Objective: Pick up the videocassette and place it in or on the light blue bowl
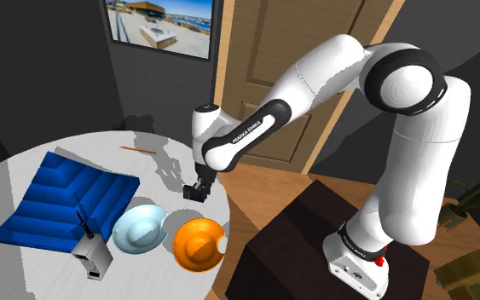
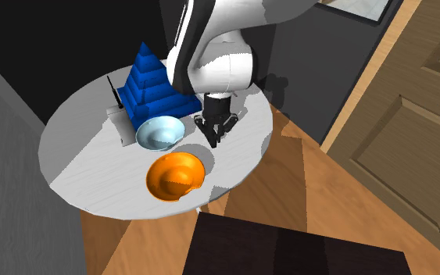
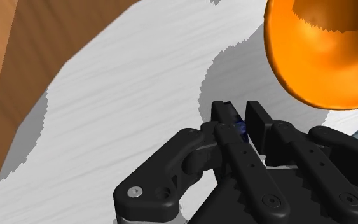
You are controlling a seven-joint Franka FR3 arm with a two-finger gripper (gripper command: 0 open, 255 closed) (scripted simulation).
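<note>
Black two-finger hand [image 3: 240, 109] is nearly closed. Its fingers [image 3: 223, 114] clasp a small dark blue videocassette [image 3: 239, 128], of which little shows in the narrow gap. The hand hangs above the round white desk [image 1: 84, 149] near its edge. It is clear of the shiny orange bowl [image 1: 198, 245] and the light blue bowl [image 1: 140, 228], which sit side by side. A blue stepped block [image 1: 67, 200] and a grey box with an aerial [image 1: 91, 254] stand beyond the bowls.
</note>
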